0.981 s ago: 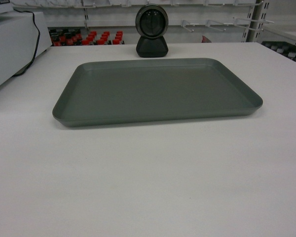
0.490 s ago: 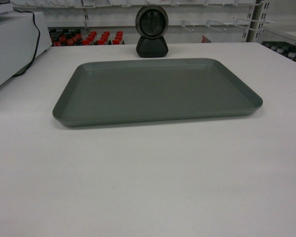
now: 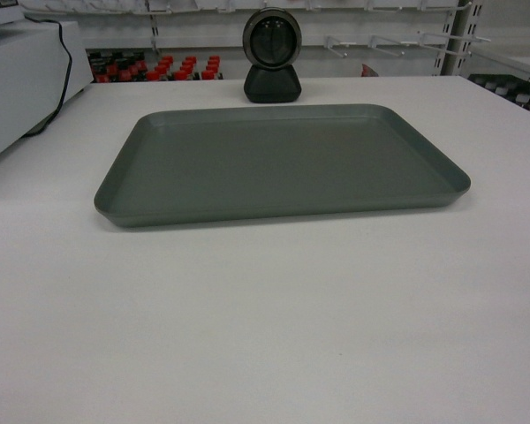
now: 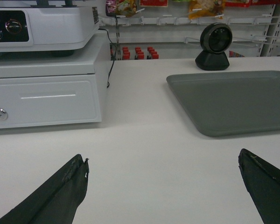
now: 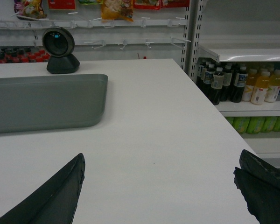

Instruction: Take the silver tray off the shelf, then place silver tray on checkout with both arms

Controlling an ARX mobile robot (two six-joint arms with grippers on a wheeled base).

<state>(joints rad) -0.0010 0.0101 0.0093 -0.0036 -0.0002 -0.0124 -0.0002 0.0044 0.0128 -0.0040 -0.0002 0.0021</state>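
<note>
Left to right. Far left, at 9 to 10 o'clock of the checkout (image 3: 265, 336): white cash drawer unit (image 4: 44, 100) with a scale-like machine (image 4: 42, 21) on top and a black cable (image 4: 113, 51) dropping behind it.

Left gripper (image 4: 163, 186): jaws wide apart, nothing between them, over bare counter. It sits apart from the tray, which lies toward its 1 o'clock. Not seen in head view.

Centre: silver tray (image 3: 278, 163) lies flat on the checkout, inside empty, rim clear all round. At its 12 o'clock, just beyond the far rim, a black round scanner (image 3: 271, 55) on a stand, near but not touching. Red-capped bottles (image 3: 159, 69) on a rack behind, at 11 o'clock.

Right gripper (image 5: 158, 186): also spread wide, holding nothing, over bare counter with the tray's right end toward its 10 o'clock, apart. Far right, at 2 o'clock: shelf (image 5: 242, 52) with dark and yellow drink bottles (image 5: 238, 81) below it, off the counter edge.

Judgement: tray looks already placed on the checkout, both arms clear; task reads as essentially done.

Risks from here:
- a retracting arm swinging inward could clip the low rim and slide the tray toward the scanner
- left arm pulling back wide could catch the cable or cash drawer
- right arm swinging out to 3 o'clock could pass the counter edge and hit the bottles
</note>
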